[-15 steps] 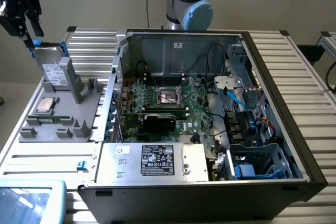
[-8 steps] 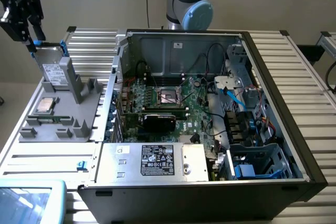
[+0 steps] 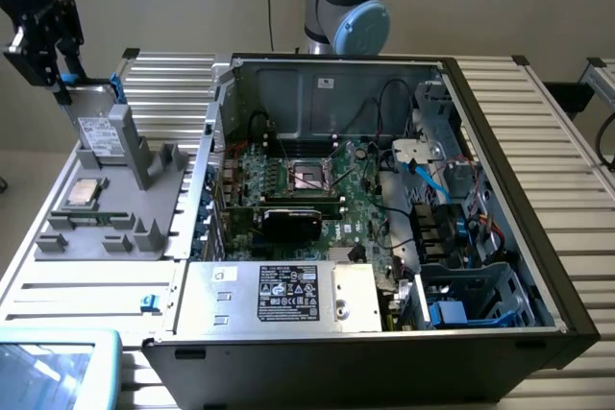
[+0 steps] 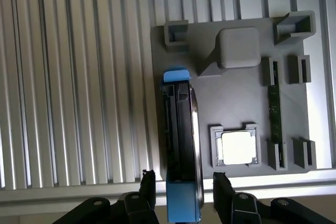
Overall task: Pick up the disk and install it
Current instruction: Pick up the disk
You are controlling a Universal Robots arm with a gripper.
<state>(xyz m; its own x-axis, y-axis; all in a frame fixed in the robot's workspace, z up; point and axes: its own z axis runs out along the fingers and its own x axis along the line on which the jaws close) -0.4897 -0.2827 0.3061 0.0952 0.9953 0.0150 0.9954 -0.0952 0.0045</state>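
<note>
Claw spread astride the upright disk
Its fingers flank the disk's thin edge with a gap on each side. The disk stands on edge in a grey holder on the slatted table, at the exterior view's far left, beside the open computer case.

arm: reaching to the exterior view's left | gripper: pointing down | fingers: spread apart

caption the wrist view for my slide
end effector open astride the upright disk on the grey holder
</note>
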